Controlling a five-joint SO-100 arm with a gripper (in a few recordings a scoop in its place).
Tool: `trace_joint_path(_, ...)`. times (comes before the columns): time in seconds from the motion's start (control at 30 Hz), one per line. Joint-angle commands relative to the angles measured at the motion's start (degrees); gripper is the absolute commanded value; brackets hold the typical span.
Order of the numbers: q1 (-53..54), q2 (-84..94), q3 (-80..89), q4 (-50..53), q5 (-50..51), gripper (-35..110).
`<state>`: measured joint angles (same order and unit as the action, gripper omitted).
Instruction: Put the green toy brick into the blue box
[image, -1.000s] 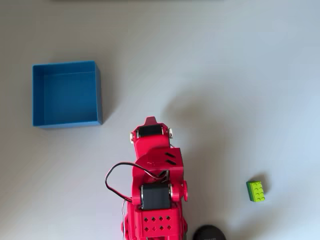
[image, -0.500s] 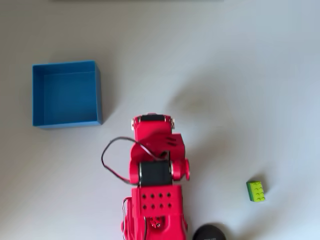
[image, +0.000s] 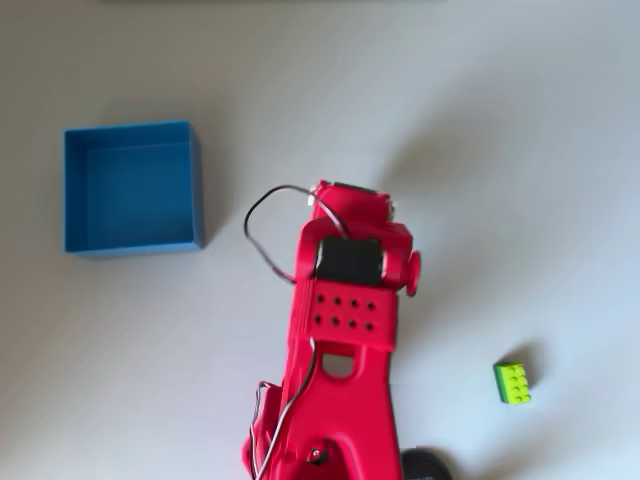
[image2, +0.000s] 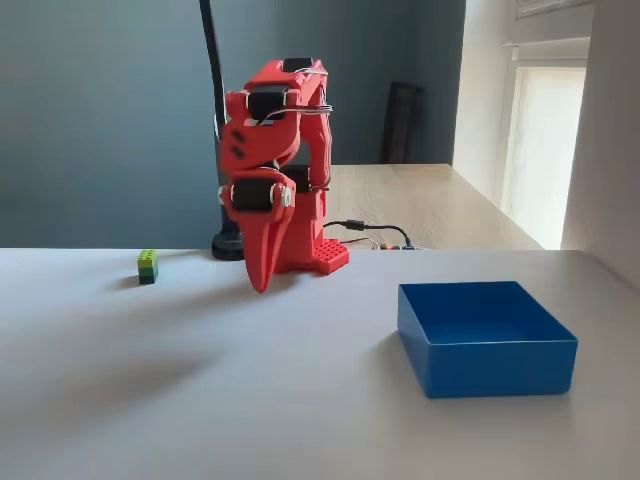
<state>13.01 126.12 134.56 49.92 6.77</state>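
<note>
Nearest in the fixed view: square, shallow, bright blue box with thin walls, open side up and nothing inside, resting flat on the pale table. Probably placed well clear of the arm so a drop from above meets no obstacle.

Further back: red two-finger gripper of the printed plastic arm, pointing down at a slight tilt, tip just above the table. Fingers drawn together into one wedge, nothing between them. In the overhead view hidden under the arm's own body. Looks like a low, moving posture, with the reach toward the brick already begun.

Further still, near the arm's base: small lime-green plastic toy brick, studs upward, sitting on the table, untouched and well apart from both gripper and box. From overhead, brick with long axis running roughly up-down in the picture, slightly tilted, darker green side facing left.
</note>
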Motion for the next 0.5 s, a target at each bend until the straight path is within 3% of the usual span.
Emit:
trace_joint_path(0.0, 4.39, -1.76, -5.10, 0.44, 1.67, 0)
trace_joint_path(0.47, 20.21, -4.83, -7.29, 3.34, 3.34, 4)
